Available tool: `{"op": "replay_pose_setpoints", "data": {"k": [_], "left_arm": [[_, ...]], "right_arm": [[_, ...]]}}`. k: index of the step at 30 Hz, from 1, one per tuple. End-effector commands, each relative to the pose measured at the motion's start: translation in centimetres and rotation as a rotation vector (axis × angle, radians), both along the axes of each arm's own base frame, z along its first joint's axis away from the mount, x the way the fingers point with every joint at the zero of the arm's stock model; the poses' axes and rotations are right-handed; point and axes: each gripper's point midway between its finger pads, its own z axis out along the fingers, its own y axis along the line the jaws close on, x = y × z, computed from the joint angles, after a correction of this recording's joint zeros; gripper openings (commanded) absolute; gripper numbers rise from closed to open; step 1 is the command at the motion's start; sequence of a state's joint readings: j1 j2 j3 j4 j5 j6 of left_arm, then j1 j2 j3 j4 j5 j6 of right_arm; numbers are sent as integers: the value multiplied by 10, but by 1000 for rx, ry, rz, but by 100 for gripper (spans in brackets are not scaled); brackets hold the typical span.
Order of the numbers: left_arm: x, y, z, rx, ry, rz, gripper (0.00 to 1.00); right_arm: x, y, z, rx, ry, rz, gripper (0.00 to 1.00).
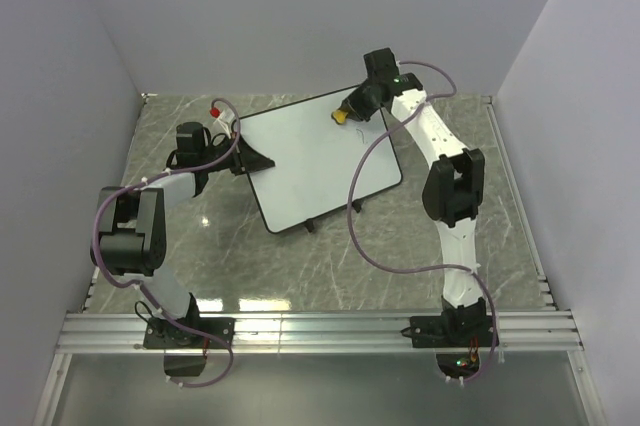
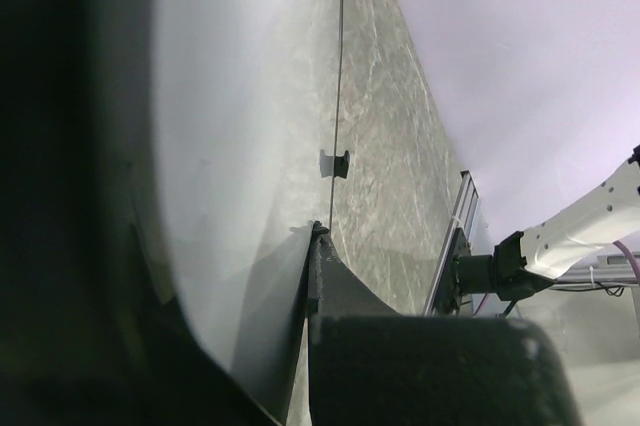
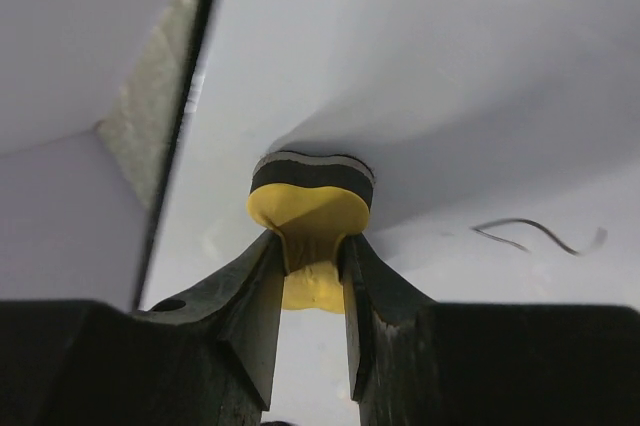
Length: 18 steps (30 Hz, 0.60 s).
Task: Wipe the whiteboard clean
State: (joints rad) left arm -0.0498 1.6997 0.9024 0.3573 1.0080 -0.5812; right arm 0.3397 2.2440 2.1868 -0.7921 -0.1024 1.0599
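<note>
Grey marbled stone makes the table, and the whiteboard is held up off it toward the far middle, turned at an angle so that its two small black feet point at the near edge. The left gripper comes in from the side at the board's left edge. In the left wrist view the gripper has one blurred dark finger over the white face and the other finger against the thin black frame, so it looks clenched on that edge. The right arm reaches over the far right part of the board, where the right gripper grasps the small yellow eraser. Its own camera shows the gripper squeezing the eraser's soft yellow body, with the dark felt end pressed flat to the board. A thin dark squiggle sits on the white surface just right of the eraser, not touching it. A small red-tipped connector sits on the left gripper's cable.
</note>
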Motion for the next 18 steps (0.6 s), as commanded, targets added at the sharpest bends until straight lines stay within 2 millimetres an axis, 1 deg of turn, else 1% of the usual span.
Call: {"op": "replay_pose_setpoints", "data": {"k": [1, 2, 3, 4, 5, 6, 7, 8, 9, 10, 11, 12, 13, 14, 15, 16, 17, 18], "left_arm": [[-21, -10, -68, 159, 84, -26, 0], [-21, -11, -67, 158, 82, -27, 0], [-21, -10, -67, 161, 81, -25, 0], [-21, -10, -67, 161, 82, -26, 0], [-21, -10, -68, 162, 81, -26, 0], [-20, -10, -67, 161, 80, -26, 0], [-20, -10, -66, 162, 75, -26, 0], [-20, -10, -65, 161, 75, -26, 0], [-21, -10, -66, 161, 77, -28, 0], [-20, -10, -66, 161, 75, -27, 0], [-21, -10, -66, 161, 77, -28, 0], [-21, -10, -65, 160, 74, -29, 0], [-21, -10, -65, 161, 75, -26, 0], [-21, -10, -65, 159, 74, -30, 0], [-21, -11, -65, 157, 73, -30, 0], [-21, -11, -65, 157, 75, -29, 0], [-21, -11, -65, 155, 74, -33, 0], [-21, -11, -65, 154, 76, -34, 0]], "right_arm": [[30, 18, 19, 105, -87, -37, 0], [32, 20, 23, 113, -98, -36, 0], [33, 20, 23, 115, -97, -39, 0], [32, 19, 21, 111, -92, -39, 0], [30, 17, 14, 102, -77, -42, 0], [27, 16, 16, 92, -81, -34, 0], [24, 12, 12, 77, -73, -37, 0], [16, 6, -7, 51, -31, -40, 0], [12, 2, -2, 43, -43, -40, 0], [8, -4, -8, 34, -34, -45, 0], [-6, -16, -36, 8, 31, -57, 0], [-8, -22, -29, 17, 8, -64, 0], [-26, -33, -57, -7, 76, -74, 0], [-31, -45, -63, -10, 90, -93, 0], [-37, -51, -59, -2, 77, -102, 0], [-56, -59, -82, -20, 135, -108, 0], [-59, -66, -79, -14, 120, -122, 0], [-66, -71, -85, -22, 133, -126, 0]]}}
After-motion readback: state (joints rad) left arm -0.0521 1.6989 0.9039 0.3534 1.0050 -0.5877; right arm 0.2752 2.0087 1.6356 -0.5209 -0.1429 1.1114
